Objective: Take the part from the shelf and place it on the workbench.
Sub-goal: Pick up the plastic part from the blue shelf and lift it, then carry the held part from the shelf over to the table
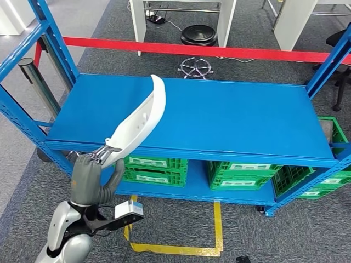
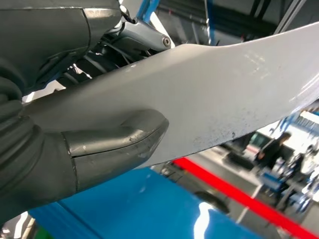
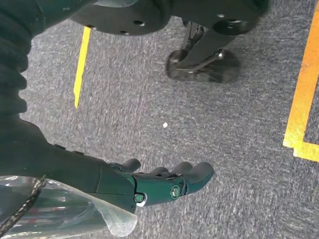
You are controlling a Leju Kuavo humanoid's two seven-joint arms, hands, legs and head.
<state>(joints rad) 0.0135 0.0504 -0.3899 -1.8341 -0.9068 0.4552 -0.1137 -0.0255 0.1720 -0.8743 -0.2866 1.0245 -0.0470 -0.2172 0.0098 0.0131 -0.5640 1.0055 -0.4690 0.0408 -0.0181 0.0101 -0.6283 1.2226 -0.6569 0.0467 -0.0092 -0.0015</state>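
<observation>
1. The left hand [image 1: 86, 178] sits at about 7 o'clock in the head view, and its fingers [image 1: 100, 154] are clamped on the lower end of the white part [image 1: 140, 121].
2. The part is a long, curved white shell. From the hand it rises toward 1 o'clock and hangs above the left portion of the blue shelf [image 1: 232, 118], with its upper tip curling over the top deck. It looks clear of the deck rather than resting on it, though I cannot be sure from this angle.
3. In the left wrist view the thick grey thumb [image 2: 116, 144] presses flat against the part's pale underside [image 2: 226, 94], with the blue deck and a red barrier strip [image 2: 240, 196] beyond it.
4. The right hand [image 3: 158, 184] hangs low over grey carpet [image 3: 226, 114] marked with yellow floor tape [image 3: 302, 94]. Its fingers are loosely extended, slightly apart, and holding nothing.
5. Green crates [image 1: 155, 169] stand on the lower shelf level, at about 6 o'clock beneath the top deck.
6. Progress, as I judge it: the pick-up is done, since the part is gripped and seems lifted off the shelf.
7. Left to do: carry the part to the table, set it down and let go. No table is recognisable here, so the robot likely has to turn or walk first.
</observation>
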